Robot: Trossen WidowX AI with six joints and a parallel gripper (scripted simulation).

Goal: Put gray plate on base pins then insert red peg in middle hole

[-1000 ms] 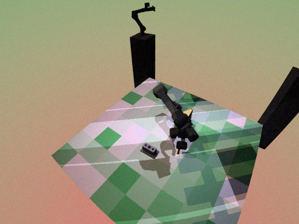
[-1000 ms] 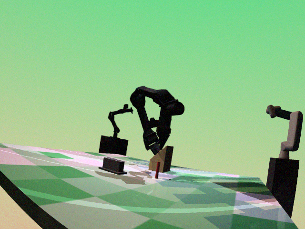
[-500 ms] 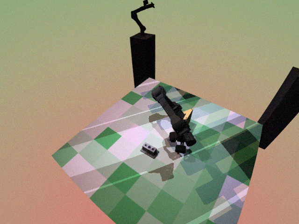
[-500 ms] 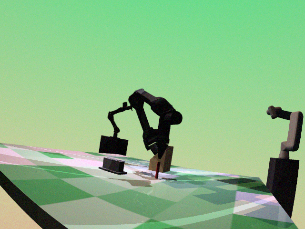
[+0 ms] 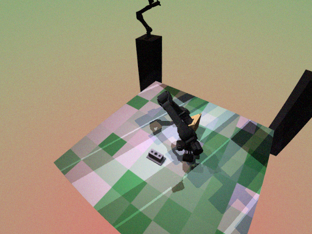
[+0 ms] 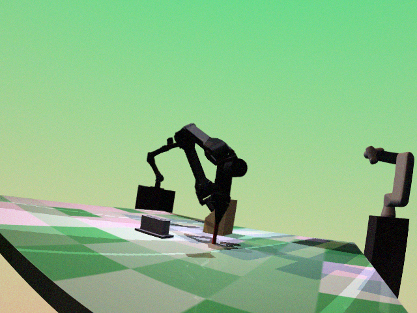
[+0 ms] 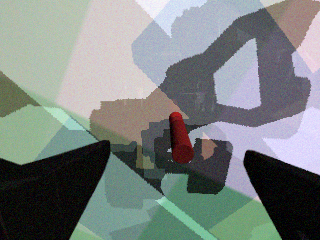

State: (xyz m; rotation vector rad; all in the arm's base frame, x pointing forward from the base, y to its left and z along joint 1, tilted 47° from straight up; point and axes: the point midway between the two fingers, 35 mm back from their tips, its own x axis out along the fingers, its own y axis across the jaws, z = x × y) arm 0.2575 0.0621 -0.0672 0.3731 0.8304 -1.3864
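Note:
The gray plate (image 5: pixel 153 152) (image 6: pixel 154 225) sits level on the base (image 5: pixel 152 160) (image 6: pixel 151 233), with three dark holes in a row on its top; the pins cannot be made out. The red peg (image 6: pixel 214 235) (image 7: pixel 181 137) stands upright on the table, away from the base. It is hidden in the top view. My gripper (image 7: pixel 177 152) (image 6: pixel 217 222) is open and points down over the peg. In the wrist view the peg shows between the two spread fingertips, touching neither. In the exterior view the fingers overlap the peg's upper part.
A tan wedge-shaped block (image 5: pixel 196 121) (image 6: pixel 229 220) stands behind the gripper, by my arm's base. Black pedestals (image 5: pixel 149 61) (image 6: pixel 385 246) with other arms stand beyond the table's edges. Dark shadows cross the checkered table (image 5: pixel 173 211).

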